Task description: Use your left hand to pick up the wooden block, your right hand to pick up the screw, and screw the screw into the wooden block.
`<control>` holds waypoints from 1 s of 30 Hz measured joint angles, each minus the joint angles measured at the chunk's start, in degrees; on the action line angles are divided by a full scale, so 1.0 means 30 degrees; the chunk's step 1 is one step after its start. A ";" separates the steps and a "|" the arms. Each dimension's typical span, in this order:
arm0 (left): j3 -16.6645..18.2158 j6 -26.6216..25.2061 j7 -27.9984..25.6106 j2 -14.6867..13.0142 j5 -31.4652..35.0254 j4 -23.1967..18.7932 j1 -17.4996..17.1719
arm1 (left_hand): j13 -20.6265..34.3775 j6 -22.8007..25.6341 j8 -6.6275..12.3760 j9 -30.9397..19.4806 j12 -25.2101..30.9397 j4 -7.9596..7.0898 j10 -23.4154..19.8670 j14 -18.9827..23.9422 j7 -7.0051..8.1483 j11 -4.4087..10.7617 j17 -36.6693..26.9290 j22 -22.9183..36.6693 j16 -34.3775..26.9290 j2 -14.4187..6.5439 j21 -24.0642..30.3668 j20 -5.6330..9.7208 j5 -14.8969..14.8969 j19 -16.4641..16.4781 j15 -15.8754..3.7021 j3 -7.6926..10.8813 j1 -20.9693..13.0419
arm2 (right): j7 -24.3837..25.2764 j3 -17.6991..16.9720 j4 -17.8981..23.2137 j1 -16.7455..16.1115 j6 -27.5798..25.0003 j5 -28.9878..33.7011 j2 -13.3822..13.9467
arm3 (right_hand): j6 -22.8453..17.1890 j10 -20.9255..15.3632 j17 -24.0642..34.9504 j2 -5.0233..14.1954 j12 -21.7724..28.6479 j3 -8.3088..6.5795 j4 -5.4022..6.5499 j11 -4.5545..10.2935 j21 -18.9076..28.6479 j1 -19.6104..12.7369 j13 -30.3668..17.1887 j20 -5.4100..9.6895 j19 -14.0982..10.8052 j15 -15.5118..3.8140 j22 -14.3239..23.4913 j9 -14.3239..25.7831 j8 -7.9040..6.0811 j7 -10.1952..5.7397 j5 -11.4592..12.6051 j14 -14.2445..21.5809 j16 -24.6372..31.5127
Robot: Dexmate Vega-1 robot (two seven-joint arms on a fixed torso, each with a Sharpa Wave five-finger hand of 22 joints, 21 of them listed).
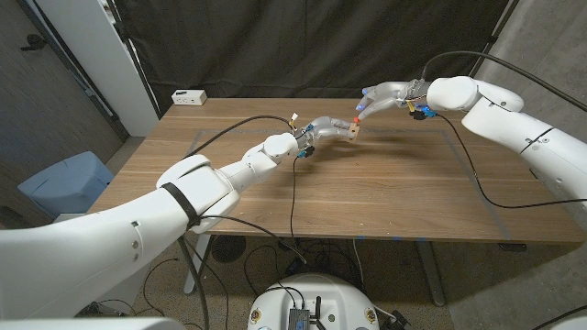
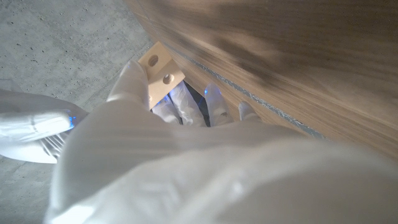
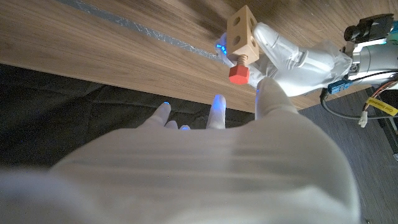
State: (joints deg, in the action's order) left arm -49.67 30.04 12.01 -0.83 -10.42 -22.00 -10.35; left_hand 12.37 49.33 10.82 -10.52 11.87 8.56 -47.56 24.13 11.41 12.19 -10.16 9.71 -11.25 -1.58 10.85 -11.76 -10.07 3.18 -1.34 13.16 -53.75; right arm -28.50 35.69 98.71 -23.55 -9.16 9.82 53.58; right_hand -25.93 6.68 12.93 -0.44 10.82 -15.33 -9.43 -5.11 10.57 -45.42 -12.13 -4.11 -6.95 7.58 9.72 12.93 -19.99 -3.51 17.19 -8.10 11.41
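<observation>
Two white hands meet above the brown wooden tabletop [image 1: 385, 183]: left hand [image 1: 316, 128] grips the pale wooden block [image 3: 242, 28]; right hand [image 1: 381, 99], fingers apart, is near the red-headed screw [image 3: 239, 73] in it.

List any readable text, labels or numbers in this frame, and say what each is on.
None can be read.
Yellow tag on the cable by the left hand: dark print, too blurred to read.
White box at the table's far corner: dark marks, too small to read.
Wooden block: no marking.
</observation>
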 measured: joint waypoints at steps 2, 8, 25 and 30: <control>-0.0023 0.0000 -0.0016 0.0002 -0.0005 0.0010 0.0008 | 0.0000 0.0000 -0.0001 -0.0005 0.0000 0.0001 0.0000 0.0000 0.0000 0.0000 0.0014 0.0000 0.0000 0.0000 0.0000 0.0000 0.0000 0.0000 0.0000 -0.0001 0.0000 | -0.0121 0.0071 -0.0139 0.0103 0.0038 0.0048 -0.0055 | -0.0096 0.0000 -0.0001 -0.0076 0.0000 -0.0058 -0.0055 -0.0001 0.0000 -0.0076 0.0000 0.0000 0.0000 0.0000 0.0000 0.0000 -0.0051 -0.0095 0.0000 0.0000 0.0000; -0.0059 0.0002 -0.0045 0.0007 -0.0015 0.0021 0.0010 | 0.0000 -0.0003 -0.0014 -0.0011 0.0000 0.0013 0.0000 0.0000 -0.0002 0.0001 0.0014 -0.0001 0.0000 0.0000 0.0000 0.0000 0.0000 0.0000 0.0000 -0.0013 0.0001 | -0.0352 0.0277 -0.0431 0.0379 0.0089 0.0142 -0.0202 | -0.0164 -0.0001 -0.0001 -0.0079 0.0072 -0.0063 -0.0048 -0.0001 0.0000 -0.0228 0.0002 0.0000 -0.0001 -0.0001 0.0000 -0.0001 -0.0097 -0.0163 0.0146 0.0001 0.0000; -0.0159 0.0053 -0.0042 0.0037 -0.0028 0.0065 0.0073 | 0.0000 -0.0008 -0.0088 -0.0007 0.0000 0.0017 -0.0001 0.0000 -0.0007 0.0000 0.0013 0.0000 0.0000 0.0000 0.0000 0.0000 0.0002 0.0000 0.0000 -0.0017 0.0000 | -0.0636 0.0672 -0.0737 0.0634 0.0095 0.0728 -0.0429 | -0.1252 -0.0150 -0.0003 -0.0149 0.0147 -0.0434 -0.0144 0.0000 0.0094 -0.0551 0.0004 0.0179 -0.0181 -0.0073 0.0000 0.0177 -0.0624 -0.0300 0.0276 0.0074 0.0114; -0.0170 0.0137 0.0000 0.0036 -0.0032 0.0067 0.0076 | 0.0000 -0.0009 -0.0091 -0.0004 0.0000 0.0017 0.0000 0.0000 -0.0008 0.0001 0.0014 0.0000 0.0000 0.0000 0.0000 0.0000 0.0002 0.0000 0.0000 -0.0018 0.0000 | -0.0598 0.0708 -0.0742 0.0633 0.0039 0.0855 -0.0468 | -0.1492 -0.0191 -0.0003 -0.0155 0.0285 -0.0434 -0.0144 0.0043 0.0244 -0.0706 0.0005 0.0208 -0.0353 -0.0176 0.0000 0.0257 -0.0775 -0.0332 0.0276 0.0178 0.0114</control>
State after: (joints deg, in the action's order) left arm -50.17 30.45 12.01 -0.72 -10.52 -21.80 -10.12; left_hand 12.37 49.30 10.55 -10.53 11.87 8.61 -47.56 24.13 11.39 12.19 -10.12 9.71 -11.25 -1.58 10.85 -11.76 -10.06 3.18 -1.34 13.11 -53.75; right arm -30.29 37.82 96.48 -21.65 -9.04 12.39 52.17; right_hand -30.41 6.10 12.93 -0.90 11.67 -16.63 -9.86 -4.98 11.31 -47.54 -12.12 -3.48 -8.01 7.05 9.72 13.71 -22.32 -4.50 18.02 -7.57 11.75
